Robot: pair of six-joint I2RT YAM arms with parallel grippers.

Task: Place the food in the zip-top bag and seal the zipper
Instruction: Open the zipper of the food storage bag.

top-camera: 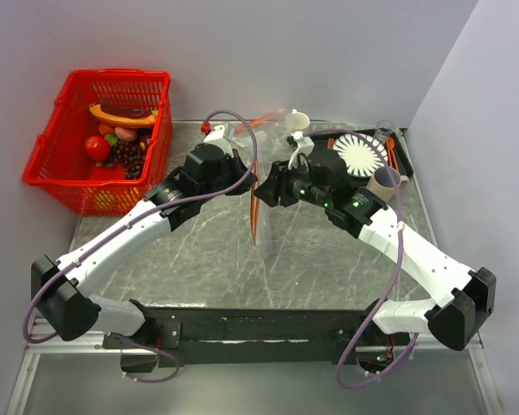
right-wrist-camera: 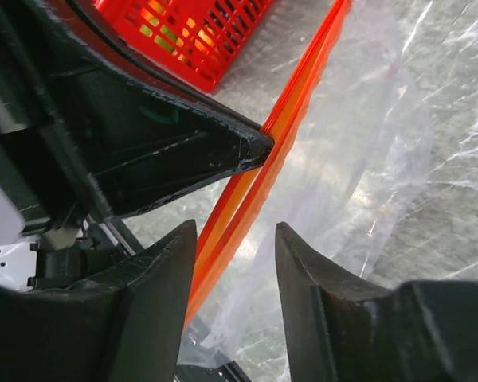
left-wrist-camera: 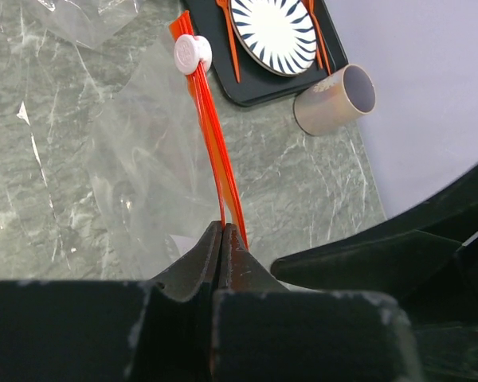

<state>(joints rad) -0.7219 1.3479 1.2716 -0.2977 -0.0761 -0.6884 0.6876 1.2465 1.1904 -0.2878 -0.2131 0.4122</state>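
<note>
Top view, read left to right from the red basket (top-camera: 43,169) at the far left

Food – all of it lies inside the basket: red round fruit (top-camera: 98,147) toward its left side, grape bunch (top-camera: 130,156) just right of the fruit, orange-brown curved piece (top-camera: 117,115) along the basket's far wall

Right of the basket, about mid-table (top-camera: 311,259): left gripper (left-wrist-camera: 222,229), fingers pressed together, pinching the zipper (left-wrist-camera: 211,135) partway along the strip. In the left wrist view the strip runs straight away from the fingertips to a white slider (left-wrist-camera: 193,54) at its far end. The zip-top bag (left-wrist-camera: 143,167) is clear crinkled film hanging off one side of the strip, over the marbled tabletop; no food shows inside it

Next to the right, tip to tip with the left gripper: right gripper (right-wrist-camera: 235,231), fingers spread, one on either side of the zipper. The strip passes through the gap close to one finger with clear space at the other – not pinched. In the right wrist view the left gripper's fingertip meets the strip just beyond, with the basket behind it

Farthest right of the basket, by the right wall: black tray (left-wrist-camera: 247,87) carrying a striped plate (left-wrist-camera: 272,32) with orange cutlery (left-wrist-camera: 231,40) alongside; a cup (left-wrist-camera: 334,99) stands upright just beside the tray
</note>
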